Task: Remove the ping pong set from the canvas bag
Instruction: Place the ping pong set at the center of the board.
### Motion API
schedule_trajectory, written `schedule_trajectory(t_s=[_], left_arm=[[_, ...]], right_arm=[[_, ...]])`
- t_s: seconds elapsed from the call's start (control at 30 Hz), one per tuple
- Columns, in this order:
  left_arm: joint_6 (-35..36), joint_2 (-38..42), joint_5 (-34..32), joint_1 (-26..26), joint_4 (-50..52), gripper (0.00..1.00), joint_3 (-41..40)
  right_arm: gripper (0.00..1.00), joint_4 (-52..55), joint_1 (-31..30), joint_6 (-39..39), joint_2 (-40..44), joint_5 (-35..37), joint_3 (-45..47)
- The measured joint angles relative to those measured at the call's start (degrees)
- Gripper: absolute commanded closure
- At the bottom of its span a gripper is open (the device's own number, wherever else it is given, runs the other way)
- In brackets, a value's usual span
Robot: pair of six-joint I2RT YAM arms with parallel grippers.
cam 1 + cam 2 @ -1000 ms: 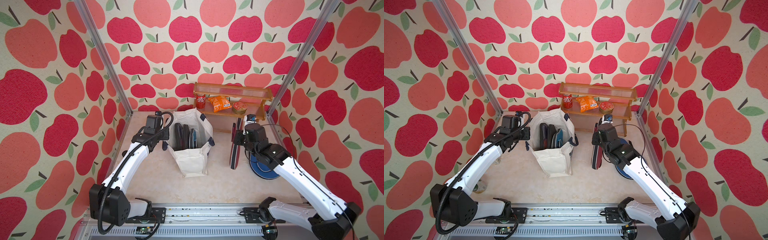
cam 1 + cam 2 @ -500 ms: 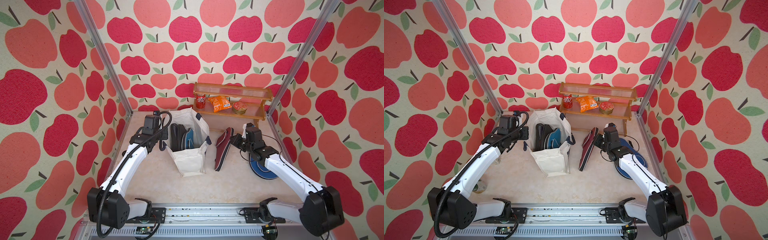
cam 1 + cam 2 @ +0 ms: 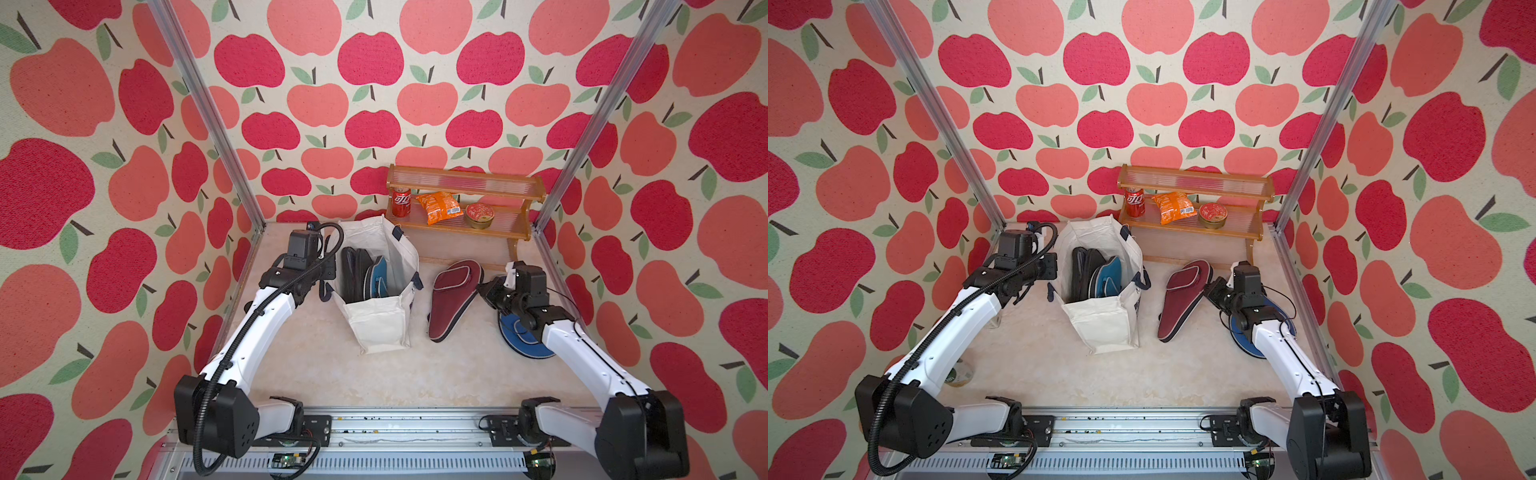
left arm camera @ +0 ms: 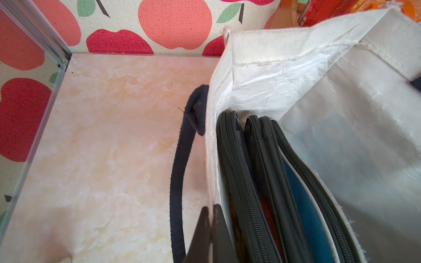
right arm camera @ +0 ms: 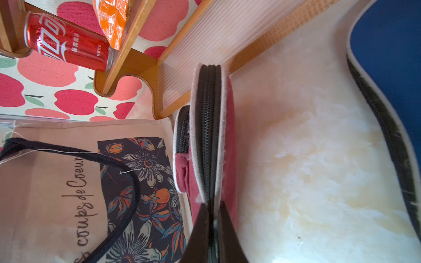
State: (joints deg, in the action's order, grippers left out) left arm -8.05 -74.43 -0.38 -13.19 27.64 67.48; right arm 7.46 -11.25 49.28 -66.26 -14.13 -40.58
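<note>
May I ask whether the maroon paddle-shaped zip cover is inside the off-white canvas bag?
Outside: the right gripper holds the maroon paddle-shaped zip cover beside the canvas bag.

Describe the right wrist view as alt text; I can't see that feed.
The right gripper has its jaws shut on the zipped edge of the maroon paddle case, seen edge-on. The canvas bag with its floral print is on one side of it, and the dark blue case lies flat on the other. A wooden shelf holding a red can stands beyond.
</note>
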Motion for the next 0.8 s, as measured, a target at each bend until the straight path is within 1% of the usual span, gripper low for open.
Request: schedule_trajectory(t_s=[0.23,0.43,0.8], left_arm=[[-0.15,0.00,0.42,-0.17,-0.07,1.00,0.00],[-0.15,0.00,0.39,-1.03,-0.28,1.00,0.09],[-0.13,0.00,0.28,-2.25,-0.44,1.00,0.39]], right_arm=[[0.96,4.39,4.26,-5.46,-3.48,-1.68,-1.38],[0.96,8.15,5.44,-9.77,-8.63,-1.88,-5.09],[0.95,10.69,7.80,-12.83,-15.91,-0.74,-7.34]])
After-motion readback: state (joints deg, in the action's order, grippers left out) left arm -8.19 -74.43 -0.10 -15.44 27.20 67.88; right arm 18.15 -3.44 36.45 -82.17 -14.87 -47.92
